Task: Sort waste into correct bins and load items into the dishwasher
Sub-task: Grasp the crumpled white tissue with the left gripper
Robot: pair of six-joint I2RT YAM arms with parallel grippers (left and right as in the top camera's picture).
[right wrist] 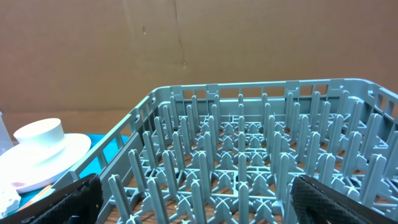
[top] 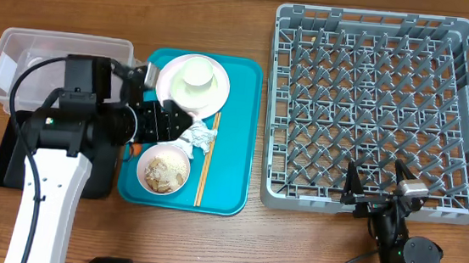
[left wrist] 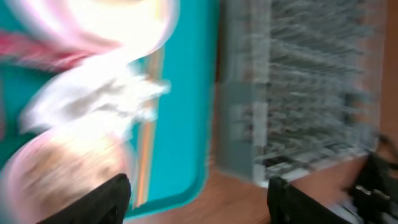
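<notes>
Two views from the wrists and one from above. From above, the left gripper (top: 175, 125) hangs over the big teal tray (top: 241, 106), just beside the crumpled white paper napkin (top: 200, 135). The right gripper (top: 374, 188) sits at the near wall of the square grey plastic dish rack (top: 373, 101).

The left wrist view is blurry. Its fingers (left wrist: 112, 198) are apart, holding nothing.

In the right wrist view the fingers (right wrist: 68, 199) are wide apart, facing the rack.

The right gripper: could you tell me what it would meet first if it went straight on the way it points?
The right gripper would most likely hit the far wall of the dish rack first, though depth is hard to judge.
</notes>
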